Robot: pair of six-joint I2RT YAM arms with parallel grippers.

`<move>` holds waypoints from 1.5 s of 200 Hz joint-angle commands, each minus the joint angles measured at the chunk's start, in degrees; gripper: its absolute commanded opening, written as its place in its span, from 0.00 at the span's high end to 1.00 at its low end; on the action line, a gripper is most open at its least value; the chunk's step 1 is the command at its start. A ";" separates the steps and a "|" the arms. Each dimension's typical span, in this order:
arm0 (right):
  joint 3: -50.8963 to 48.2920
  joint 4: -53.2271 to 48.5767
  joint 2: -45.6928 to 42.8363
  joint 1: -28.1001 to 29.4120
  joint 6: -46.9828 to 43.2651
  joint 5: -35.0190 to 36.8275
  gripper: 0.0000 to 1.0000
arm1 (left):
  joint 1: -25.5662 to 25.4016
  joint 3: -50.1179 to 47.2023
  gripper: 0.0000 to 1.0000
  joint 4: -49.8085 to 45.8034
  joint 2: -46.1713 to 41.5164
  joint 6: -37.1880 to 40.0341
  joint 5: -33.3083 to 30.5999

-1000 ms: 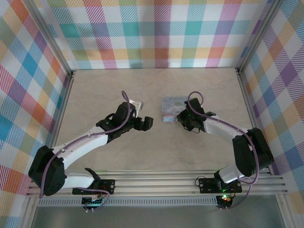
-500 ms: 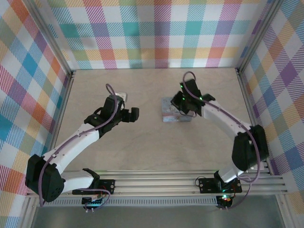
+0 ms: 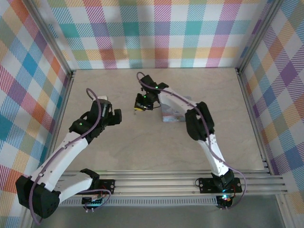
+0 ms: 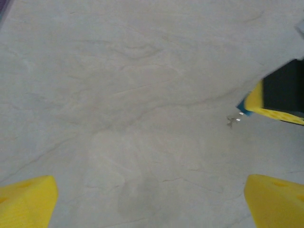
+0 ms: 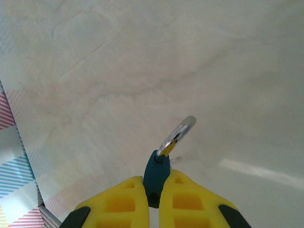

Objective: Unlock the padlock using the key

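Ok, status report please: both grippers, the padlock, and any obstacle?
Left gripper open, empty. Right gripper shut on padlock, shackle pointing out. Small metal piece near it, probably the key. Tin lies under right arm.

Your padlock (image 5: 156, 167) shows a matt dark-teal body and a glossy polished-metal shackle (image 5: 179, 132) — the pads (image 5: 118, 205) of the right gripper (image 5: 155, 184) look like matt yellow plastic, the table (image 5: 142, 57) smooth, faintly veined.

Top camera overhead, behind arms; wrist cameras close to table (image 3: 142, 147); left's apparently catches right pincer (image 4: 259, 102).
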 commanded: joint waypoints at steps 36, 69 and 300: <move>10.65 -8.38 7.56 1.19 -4.17 -5.77 0.76 | 1.29 -4.07 0.00 -5.87 -6.39 -2.48 -3.38; 11.33 -9.63 5.44 0.97 -6.14 -4.63 0.50 | 1.95 -5.57 0.00 -3.35 -7.70 -3.04 -1.22; -92.04 56.00 -69.82 -27.78 -44.43 40.69 0.00 | 15.21 -18.63 0.00 47.88 14.60 12.87 11.08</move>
